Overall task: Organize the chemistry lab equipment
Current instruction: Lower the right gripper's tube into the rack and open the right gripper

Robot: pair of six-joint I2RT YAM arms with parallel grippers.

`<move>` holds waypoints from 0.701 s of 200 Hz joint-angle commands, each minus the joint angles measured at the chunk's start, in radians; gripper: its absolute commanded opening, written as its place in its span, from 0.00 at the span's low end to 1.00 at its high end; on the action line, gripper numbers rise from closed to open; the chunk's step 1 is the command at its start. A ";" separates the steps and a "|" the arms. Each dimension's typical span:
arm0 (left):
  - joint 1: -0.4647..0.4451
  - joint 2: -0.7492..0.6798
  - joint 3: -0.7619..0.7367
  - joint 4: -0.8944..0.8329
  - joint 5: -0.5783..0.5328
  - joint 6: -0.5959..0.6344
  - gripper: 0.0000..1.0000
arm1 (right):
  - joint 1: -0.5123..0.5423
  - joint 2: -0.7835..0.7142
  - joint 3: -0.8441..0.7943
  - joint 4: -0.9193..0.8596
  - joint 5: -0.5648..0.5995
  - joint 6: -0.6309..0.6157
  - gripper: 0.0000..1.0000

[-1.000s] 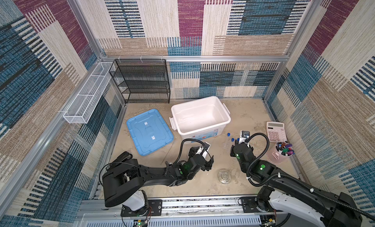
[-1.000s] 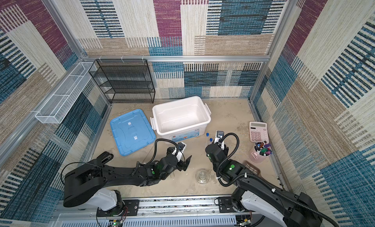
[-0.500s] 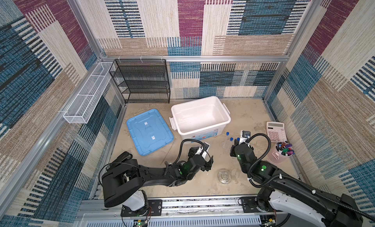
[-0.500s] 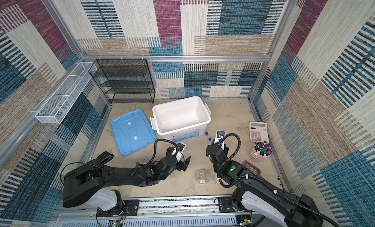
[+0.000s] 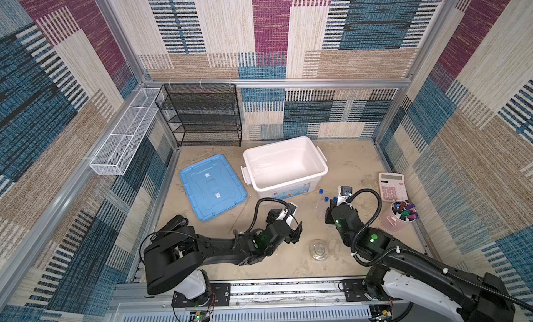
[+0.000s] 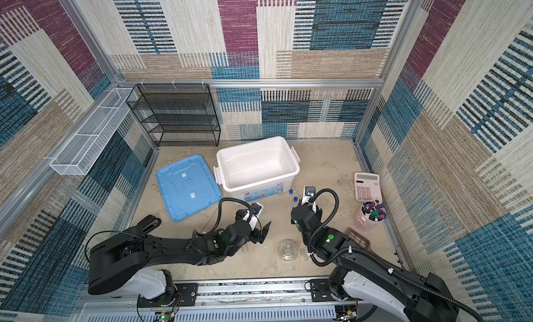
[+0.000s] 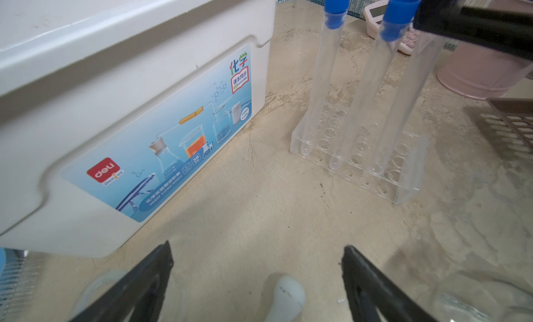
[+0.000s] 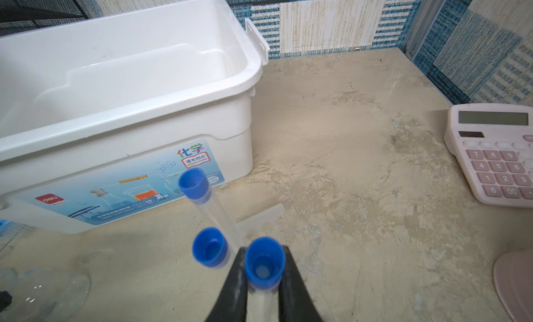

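Right gripper (image 8: 263,257) edged slightly toward white bin (image 8: 129,118) over last second; left arm unmoved.

- Right gripper clenched on tube (image 8: 264,270) just under blue cap.
- Tube's foot apparently still in clear rack (image 7: 360,162), beside other tubes (image 7: 323,75).
- Left gripper (image 7: 256,248) released, spread wide, low over pestle (image 7: 288,291).
- Draw tube level toward bin's side, slowly, so rack slides along and isn't tipped.

Bin (image 5: 277,192) at middle of desk (image 5: 352,162). Lid (image 5: 212,188) flat left of it; wire shelf (image 5: 202,116) behind lid, at back wall. Tubes (image 7: 366,90) in welled tray (image 7: 403,188), just right of bin's front corner. Calculator (image 5: 392,186) far right, marker cup (image 5: 395,219) before it. Glass dish (image 5: 318,250) nearer front.
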 commanded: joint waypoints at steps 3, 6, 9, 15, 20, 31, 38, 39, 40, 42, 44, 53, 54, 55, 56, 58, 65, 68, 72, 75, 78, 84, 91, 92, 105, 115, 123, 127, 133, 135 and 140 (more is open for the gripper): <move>0.001 -0.003 -0.001 0.030 -0.017 -0.019 0.94 | 0.015 0.006 -0.001 -0.025 -0.014 0.022 0.12; 0.001 -0.004 -0.001 0.030 -0.018 -0.019 0.94 | 0.018 0.009 -0.001 -0.025 -0.012 0.021 0.12; 0.001 -0.004 -0.001 0.030 -0.018 -0.019 0.94 | 0.020 0.012 0.001 -0.026 -0.010 0.022 0.13; 0.001 -0.004 -0.002 0.029 -0.018 -0.018 0.94 | 0.025 0.015 0.002 -0.029 -0.008 0.024 0.13; 0.000 -0.005 -0.003 0.030 -0.018 -0.018 0.94 | 0.028 0.020 0.003 -0.029 -0.005 0.025 0.13; 0.000 -0.007 -0.004 0.030 -0.019 -0.016 0.94 | 0.034 0.025 0.006 -0.033 -0.003 0.030 0.13; 0.001 -0.006 -0.005 0.031 -0.020 -0.015 0.94 | 0.038 0.027 0.006 -0.036 -0.001 0.035 0.14; 0.001 -0.008 -0.006 0.032 -0.020 -0.016 0.94 | 0.038 0.027 0.006 -0.037 0.000 0.036 0.14; 0.001 -0.008 -0.006 0.032 -0.020 -0.016 0.94 | 0.039 0.027 0.006 -0.038 0.001 0.038 0.14; 0.000 -0.007 -0.006 0.031 -0.020 -0.016 0.94 | 0.039 0.027 0.005 -0.039 0.001 0.039 0.14; 0.001 -0.008 -0.007 0.031 -0.020 -0.016 0.94 | 0.039 0.027 0.003 -0.039 0.001 0.041 0.14; 0.000 -0.008 -0.008 0.033 -0.019 -0.016 0.94 | 0.042 0.026 0.004 -0.041 0.003 0.049 0.14; 0.001 -0.008 -0.008 0.034 -0.019 -0.016 0.94 | 0.043 0.026 0.004 -0.042 0.003 0.050 0.14; 0.001 -0.008 -0.008 0.034 -0.020 -0.016 0.94 | 0.044 0.027 0.004 -0.042 0.003 0.050 0.14; 0.001 -0.008 -0.007 0.034 -0.019 -0.016 0.94 | 0.043 0.026 0.004 -0.043 0.005 0.051 0.14; 0.001 -0.008 -0.008 0.034 -0.019 -0.016 0.94 | 0.045 0.027 0.005 -0.044 0.006 0.052 0.14; 0.000 -0.008 -0.009 0.036 -0.018 -0.016 0.94 | 0.048 0.027 0.006 -0.045 0.012 0.057 0.14; 0.000 -0.007 -0.008 0.035 -0.017 -0.014 0.94 | 0.049 0.030 0.006 -0.048 0.015 0.060 0.14; 0.000 -0.006 -0.007 0.036 -0.017 -0.014 0.94 | 0.052 0.031 0.007 -0.049 0.019 0.063 0.14; 0.001 -0.006 -0.007 0.036 -0.016 -0.013 0.94 | 0.055 0.031 0.007 -0.051 0.022 0.067 0.14; 0.000 -0.006 -0.007 0.037 -0.015 -0.013 0.94 | 0.057 0.032 0.006 -0.052 0.025 0.069 0.14; 0.000 -0.007 -0.008 0.036 -0.014 -0.011 0.94 | 0.063 0.031 0.007 -0.055 0.033 0.077 0.14; 0.000 -0.006 -0.007 0.037 -0.014 -0.011 0.94 | 0.070 0.032 0.006 -0.059 0.041 0.085 0.13; 0.000 -0.006 -0.007 0.037 -0.014 -0.011 0.94 | 0.071 0.031 0.007 -0.060 0.043 0.087 0.13; 0.001 -0.006 -0.008 0.039 -0.008 -0.009 0.94 | 0.083 0.034 0.006 -0.070 0.059 0.103 0.14; 0.000 -0.005 -0.007 0.040 -0.006 -0.006 0.94 | 0.092 0.039 0.009 -0.071 0.069 0.108 0.14; 0.001 -0.004 -0.007 0.042 -0.004 -0.006 0.94 | 0.102 0.047 0.010 -0.071 0.081 0.113 0.14; 0.001 -0.003 -0.007 0.043 -0.004 -0.004 0.94 | 0.107 0.051 0.010 -0.070 0.084 0.115 0.14; 0.000 -0.004 -0.007 0.044 -0.003 -0.005 0.94 | 0.112 0.059 0.013 -0.070 0.091 0.118 0.14; 0.001 -0.004 -0.008 0.043 -0.002 -0.005 0.94 | 0.115 0.062 0.013 -0.071 0.093 0.120 0.15; 0.000 -0.003 -0.008 0.043 -0.003 -0.004 0.94 | 0.121 0.069 0.015 -0.072 0.099 0.125 0.15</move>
